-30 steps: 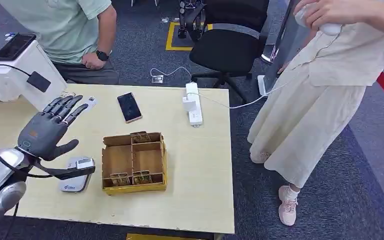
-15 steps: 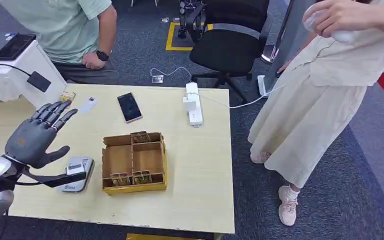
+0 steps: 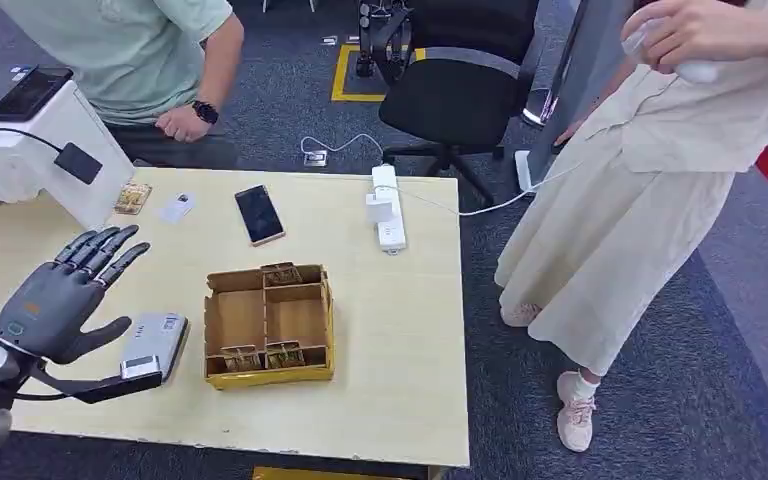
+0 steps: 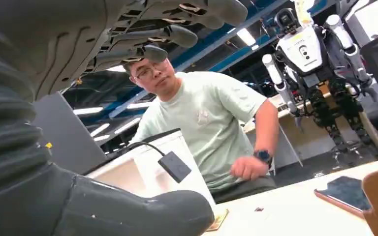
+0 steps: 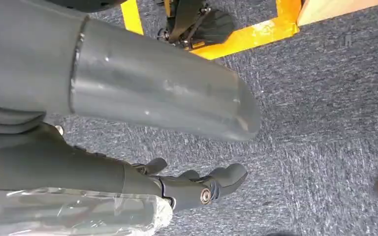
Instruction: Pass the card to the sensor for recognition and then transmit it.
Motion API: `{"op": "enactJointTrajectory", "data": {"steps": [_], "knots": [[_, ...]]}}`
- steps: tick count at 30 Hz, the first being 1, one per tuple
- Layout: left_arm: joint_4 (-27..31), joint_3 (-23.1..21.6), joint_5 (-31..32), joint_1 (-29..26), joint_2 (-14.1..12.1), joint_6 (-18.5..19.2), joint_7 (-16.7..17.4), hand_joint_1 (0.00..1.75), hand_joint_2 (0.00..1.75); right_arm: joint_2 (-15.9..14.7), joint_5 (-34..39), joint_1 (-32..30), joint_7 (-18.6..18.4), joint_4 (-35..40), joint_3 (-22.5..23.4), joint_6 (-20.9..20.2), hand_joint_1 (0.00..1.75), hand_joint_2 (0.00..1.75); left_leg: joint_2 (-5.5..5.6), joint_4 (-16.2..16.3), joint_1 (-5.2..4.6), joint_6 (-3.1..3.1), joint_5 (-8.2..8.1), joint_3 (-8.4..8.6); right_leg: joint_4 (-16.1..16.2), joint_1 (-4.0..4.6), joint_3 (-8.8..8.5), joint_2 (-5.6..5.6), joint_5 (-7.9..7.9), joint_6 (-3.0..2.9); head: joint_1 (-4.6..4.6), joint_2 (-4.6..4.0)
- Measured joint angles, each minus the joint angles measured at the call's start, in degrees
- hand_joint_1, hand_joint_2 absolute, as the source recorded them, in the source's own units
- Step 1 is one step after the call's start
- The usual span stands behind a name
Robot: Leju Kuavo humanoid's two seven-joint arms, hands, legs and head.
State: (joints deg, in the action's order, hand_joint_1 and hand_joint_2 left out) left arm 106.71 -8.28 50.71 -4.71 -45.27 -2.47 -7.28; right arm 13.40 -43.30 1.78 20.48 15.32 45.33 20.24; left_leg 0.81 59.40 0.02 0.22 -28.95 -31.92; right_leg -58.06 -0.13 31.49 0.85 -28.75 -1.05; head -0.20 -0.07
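A yellowish card (image 3: 132, 197) lies flat on the table at the foot of the white stand (image 3: 55, 130), with a small white card (image 3: 175, 207) beside it. The same yellowish card (image 4: 219, 220) lies beyond the thumb in the left wrist view. My left hand (image 3: 58, 297) hovers open over the table's near-left part, fingers spread and pointing toward the card, holding nothing. A grey-white reader (image 3: 153, 345) lies just right of its thumb. A black sensor pad (image 3: 78, 162) on a cable hangs on the stand. My right hand (image 5: 142, 98) hangs over the carpet, holding nothing.
A cardboard divider box (image 3: 268, 322) with several cards stands mid-table. A phone (image 3: 258, 214) and a white power strip (image 3: 388, 208) lie further back. One person sits behind the far-left corner (image 3: 150, 60); another stands at the right (image 3: 620, 200). A black chair (image 3: 450, 90) stands behind.
My left hand has pulled back from the stand toward the near-left edge, and the yellowish card it covered now lies bare on the table.
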Motion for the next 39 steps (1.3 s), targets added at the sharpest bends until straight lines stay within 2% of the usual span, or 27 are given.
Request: {"op": "enactJointTrajectory", "data": {"steps": [14, 39], "knots": [[1.66, 0.31, 1.81, -1.57, 0.59, -0.02, -0.65, 0.0, 1.75, 0.0, -0.44, 0.12, 0.26, 0.33, 0.85, -0.02, 0.0, 0.0, 0.0, 0.0, 0.0, 0.0, 0.0, 0.01, 0.01, 0.0, 0.0, -0.01, 0.0, 0.0, 0.0, 0.0], [2.99, 1.33, 1.44, -1.94, 0.44, 0.07, -0.52, 0.0, 1.75, 0.0, -1.03, 0.2, 0.41, 0.52, 1.86, -0.05, 0.0, 0.0, 0.01, 0.0, 0.0, 0.0, 0.0, 0.0, 0.01, 0.0, 0.0, -0.03, 0.0, 0.0, -0.02, 0.02]]}}
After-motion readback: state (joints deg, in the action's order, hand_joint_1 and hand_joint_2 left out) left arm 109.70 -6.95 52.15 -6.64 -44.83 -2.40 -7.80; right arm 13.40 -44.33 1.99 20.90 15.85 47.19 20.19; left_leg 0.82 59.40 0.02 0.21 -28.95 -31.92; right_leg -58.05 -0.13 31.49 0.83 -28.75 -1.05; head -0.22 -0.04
